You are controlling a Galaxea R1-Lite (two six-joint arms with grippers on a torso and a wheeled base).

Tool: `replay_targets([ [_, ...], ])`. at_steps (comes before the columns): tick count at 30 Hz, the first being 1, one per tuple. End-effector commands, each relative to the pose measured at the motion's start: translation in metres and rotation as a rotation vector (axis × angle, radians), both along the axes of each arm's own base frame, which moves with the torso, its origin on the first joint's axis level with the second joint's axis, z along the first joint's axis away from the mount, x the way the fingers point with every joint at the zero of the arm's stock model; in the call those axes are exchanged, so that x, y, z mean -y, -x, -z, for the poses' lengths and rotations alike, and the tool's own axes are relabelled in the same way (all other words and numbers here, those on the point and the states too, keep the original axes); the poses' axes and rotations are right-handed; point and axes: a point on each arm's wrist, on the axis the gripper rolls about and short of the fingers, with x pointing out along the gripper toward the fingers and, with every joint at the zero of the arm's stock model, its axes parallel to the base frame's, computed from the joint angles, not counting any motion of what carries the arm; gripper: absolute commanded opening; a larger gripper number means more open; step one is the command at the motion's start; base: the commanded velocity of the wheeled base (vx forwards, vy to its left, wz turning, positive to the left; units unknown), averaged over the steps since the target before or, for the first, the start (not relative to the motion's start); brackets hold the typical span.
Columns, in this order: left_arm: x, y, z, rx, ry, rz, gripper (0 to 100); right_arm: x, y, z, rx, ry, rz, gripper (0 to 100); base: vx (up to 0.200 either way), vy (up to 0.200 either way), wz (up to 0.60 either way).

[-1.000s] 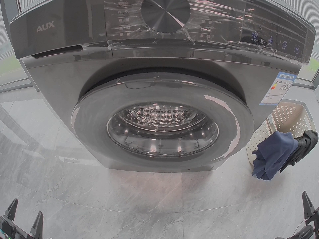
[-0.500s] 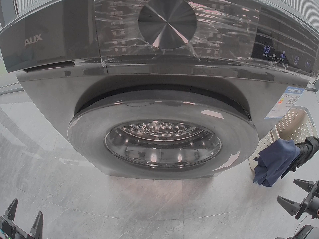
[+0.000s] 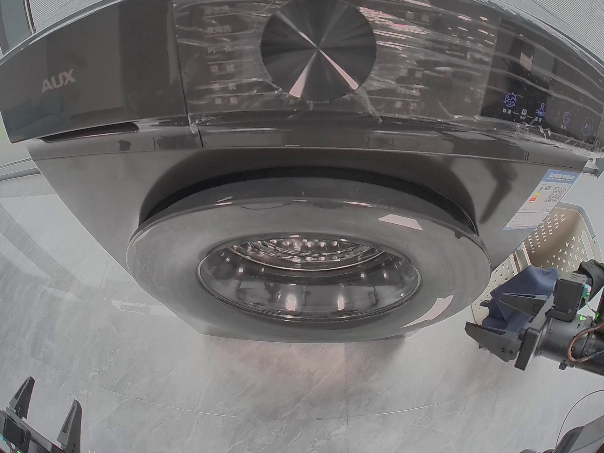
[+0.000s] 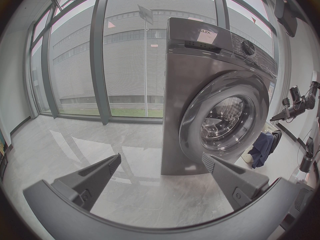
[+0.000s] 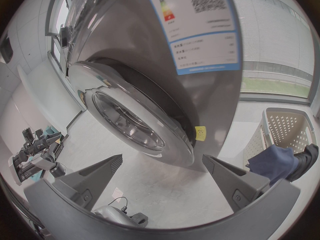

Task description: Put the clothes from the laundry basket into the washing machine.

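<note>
The grey washing machine (image 3: pixel 302 158) stands in front of me with its round glass door (image 3: pixel 308 275) shut. To its right is the beige laundry basket (image 3: pixel 563 237), with a blue garment (image 3: pixel 525 284) and a black garment (image 5: pixel 305 159) hanging over its rim. My right gripper (image 3: pixel 487 314) hovers open in front of the blue garment, between basket and door, holding nothing. The right wrist view has its fingertips (image 5: pixel 118 159) wide apart before the door (image 5: pixel 130 120) and the basket (image 5: pixel 290 124). My left gripper (image 3: pixel 50 394) sits low at the near left, open and empty.
Grey polished floor (image 3: pixel 283 385) stretches in front of the machine. Large windows (image 4: pixel 83 67) stand to the machine's left. The left wrist view takes in the machine (image 4: pixel 216 100), the blue garment (image 4: pixel 261 145) and the right arm (image 4: pixel 293 109) farther off.
The right gripper has come in from the lower right edge of the head view and moved down and left, now in front of the blue garment. The head camera shifted closer to the machine. The left gripper kept still.
</note>
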Motion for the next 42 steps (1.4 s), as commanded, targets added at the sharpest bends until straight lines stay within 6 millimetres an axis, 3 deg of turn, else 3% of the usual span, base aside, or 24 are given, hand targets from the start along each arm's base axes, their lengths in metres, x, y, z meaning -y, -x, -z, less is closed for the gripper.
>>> replay_targets([
  [1,0.0,0.0,0.004,-0.005,0.001,0.0,100,-0.015,-0.02,0.003,-0.044,0.022,-0.024,100,0.0,0.0,0.0],
  [7,0.0,0.0,0.004,-0.005,0.002,0.0,100,-0.023,-0.025,0.0,-0.043,0.019,-0.06,100,0.0,0.0,0.0],
  [13,0.0,0.0,0.004,-0.005,0.002,0.0,100,-0.026,-0.013,0.01,-0.075,0.036,-0.106,100,0.0,0.0,0.0],
  [18,0.0,0.0,0.004,-0.005,0.002,0.0,100,-0.016,0.003,0.012,-0.063,0.032,-0.108,100,0.0,0.0,0.0],
  [27,0.0,0.0,0.004,-0.005,0.001,0.0,100,-0.013,-0.027,-0.001,-0.038,0.025,0.01,100,0.0,0.0,0.0],
  [36,0.0,0.0,0.004,-0.005,0.001,0.0,100,-0.028,-0.053,-0.005,-0.049,0.022,-0.015,100,0.0,0.0,0.0],
  [40,0.0,0.0,0.004,-0.005,0.001,0.0,100,-0.032,-0.044,0.004,-0.089,0.035,-0.068,100,0.0,0.0,0.0],
  [42,0.0,0.0,0.004,-0.005,0.001,0.0,100,-0.028,-0.027,0.01,-0.096,0.038,-0.105,100,0.0,0.0,0.0],
])
